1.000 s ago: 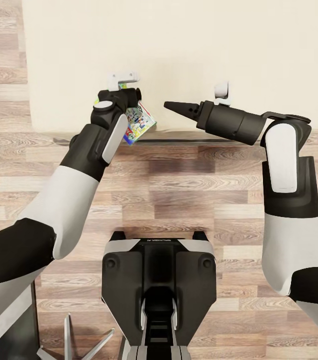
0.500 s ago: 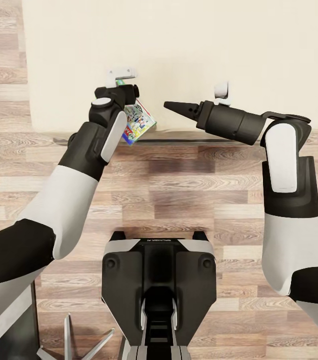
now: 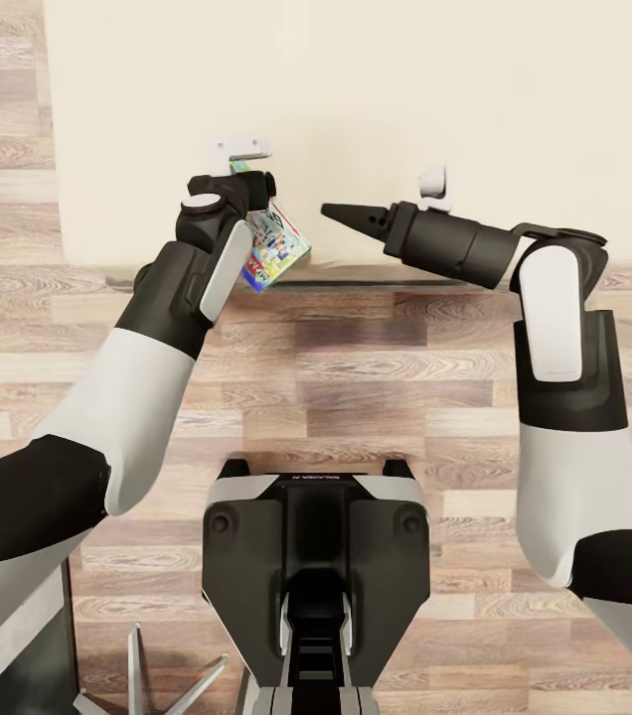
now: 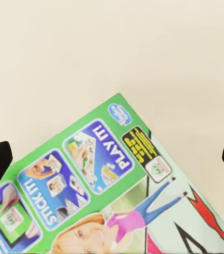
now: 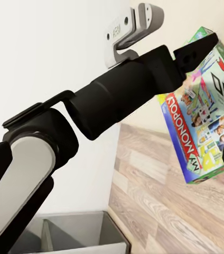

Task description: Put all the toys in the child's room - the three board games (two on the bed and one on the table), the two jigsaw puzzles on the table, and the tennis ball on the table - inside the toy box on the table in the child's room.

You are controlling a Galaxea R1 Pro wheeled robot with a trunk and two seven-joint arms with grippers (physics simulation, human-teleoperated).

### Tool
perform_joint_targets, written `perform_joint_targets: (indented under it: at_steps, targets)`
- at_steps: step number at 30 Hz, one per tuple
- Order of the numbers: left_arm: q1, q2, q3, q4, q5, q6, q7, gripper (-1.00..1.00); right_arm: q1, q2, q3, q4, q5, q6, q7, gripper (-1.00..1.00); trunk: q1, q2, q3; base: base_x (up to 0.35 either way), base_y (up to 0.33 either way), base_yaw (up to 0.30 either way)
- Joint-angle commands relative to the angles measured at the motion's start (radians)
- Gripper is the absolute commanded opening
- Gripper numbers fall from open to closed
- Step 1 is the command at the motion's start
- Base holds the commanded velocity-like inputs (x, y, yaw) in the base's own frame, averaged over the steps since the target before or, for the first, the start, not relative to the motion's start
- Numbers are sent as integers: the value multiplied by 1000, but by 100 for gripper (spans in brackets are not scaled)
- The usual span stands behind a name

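Cream bed (image 3: 356, 99): near its front edge, left gripper (image 3: 241, 184) open over board game (image 3: 278, 243), not lifted yet; right gripper (image 3: 351, 213) open, edged nearer; grasp next.

Head view: the bed (image 3: 376, 109) lies ahead of the robot, its near edge crossing the wood floor (image 3: 356, 377). The board game (image 3: 274, 243) hangs tilted over that edge, left of centre, under the left gripper (image 3: 239, 169) and not clamped in it. The right gripper (image 3: 341, 212) sits to the game's right, apart from it, above the mattress edge
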Motion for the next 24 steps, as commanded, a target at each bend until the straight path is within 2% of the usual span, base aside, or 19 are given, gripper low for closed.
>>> perform_joint_targets:
  at_steps: [1,7,24]
  targets:
    - [0,0,-2,-1,10,3,8,100,-1,1,0,1,9,2,8,100,1,-2,-1,208,0,0]
    - [0,0,-3,-1,11,2,9,100,-1,8,0,4,9,2,2,100,1,-2,-1,166,0,0]
    - [0,0,-3,0,11,1,9,100,-1,10,-1,5,10,2,1,100,1,-2,-1,14,0,0]
